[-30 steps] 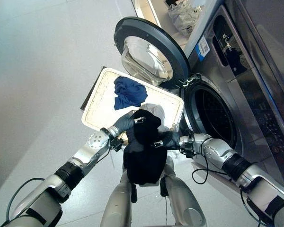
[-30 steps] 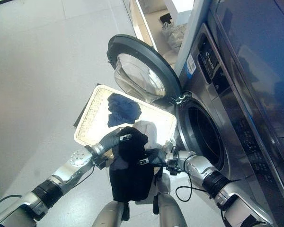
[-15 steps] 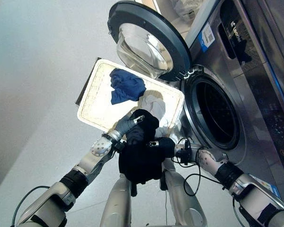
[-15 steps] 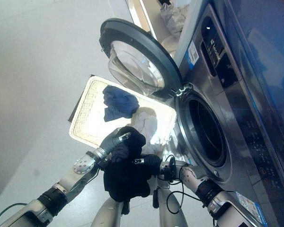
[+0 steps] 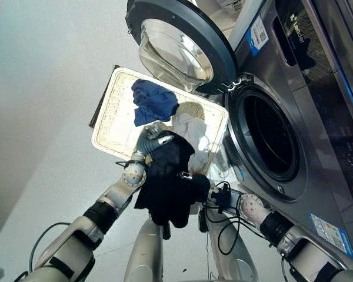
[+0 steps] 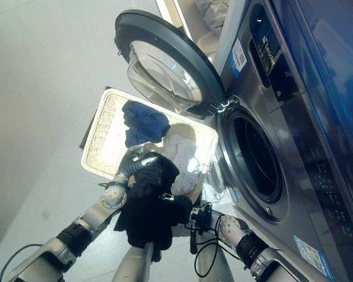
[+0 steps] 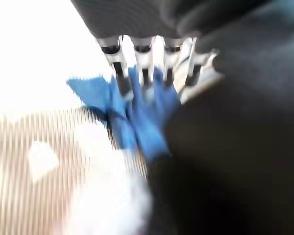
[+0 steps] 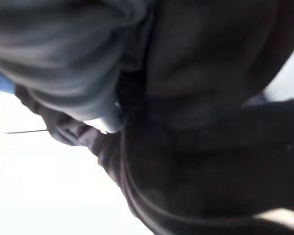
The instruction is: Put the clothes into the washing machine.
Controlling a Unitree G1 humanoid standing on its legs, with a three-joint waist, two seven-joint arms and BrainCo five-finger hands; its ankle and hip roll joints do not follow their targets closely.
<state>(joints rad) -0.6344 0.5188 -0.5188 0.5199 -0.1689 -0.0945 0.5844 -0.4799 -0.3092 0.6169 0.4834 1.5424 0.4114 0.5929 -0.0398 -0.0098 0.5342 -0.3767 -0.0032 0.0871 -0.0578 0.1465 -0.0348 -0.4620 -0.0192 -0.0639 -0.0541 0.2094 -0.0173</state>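
Blue cloth [image 7: 137, 112] beyond left hand [image 7: 142, 58]

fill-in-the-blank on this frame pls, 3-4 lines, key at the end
1. The right hand holds up a garment whose colour is ____.
2. The washing machine's door is ____.
3. A ____ garment lies in the laundry basket at its end nearer the door.
4. Beside it in the basket lies a white garment, on the side towards the ____.

Missing words: black; open; blue; drum
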